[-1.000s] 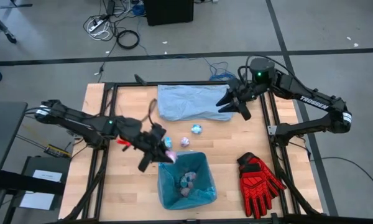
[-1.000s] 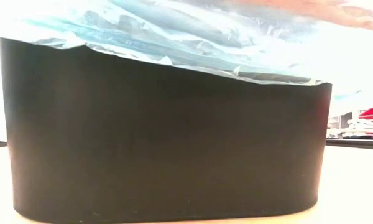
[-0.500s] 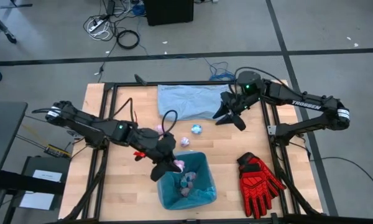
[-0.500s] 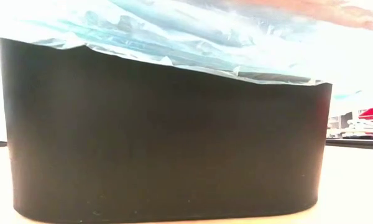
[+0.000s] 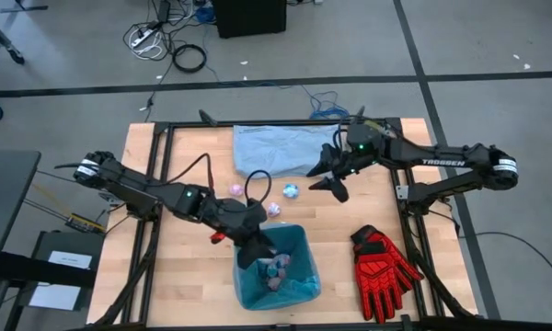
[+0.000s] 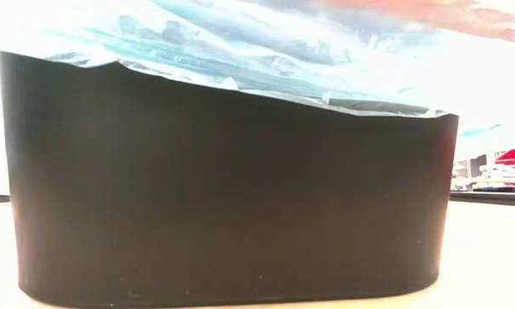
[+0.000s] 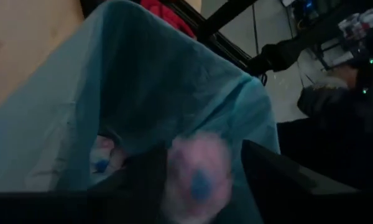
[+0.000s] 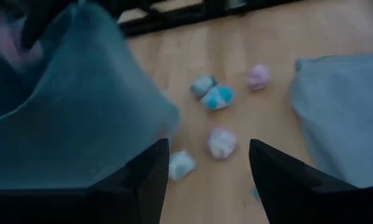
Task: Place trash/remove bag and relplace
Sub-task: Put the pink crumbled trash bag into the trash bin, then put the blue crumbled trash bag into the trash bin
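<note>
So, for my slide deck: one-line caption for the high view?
Left gripper over the blue-lined bin releasing a paper wad; right gripper open above loose wads on the table.

The thin, crinkly, translucent bright cyan-blue plastic liner (image 5: 278, 269) lines a bin whose curved outer wall is plain black (image 6: 232, 189). Inside it lie small crumpled paper wads in pink, white and light blue (image 5: 276, 268), and more wads of the same pale colours sit on the light, straw-coloured wooden tabletop (image 5: 189, 276), one white with a bright blue patch (image 8: 217, 97), one pale pink-lilac (image 8: 258, 76). A blurred pink wad with a blue spot (image 7: 199, 174) shows between the dark fingers of the left arm. A paler, duller grey-blue plastic bag (image 5: 281, 147) is plain. The work glove (image 5: 384, 266) is red with black markings. Both arms are dark, the right one lettered in white.
</note>
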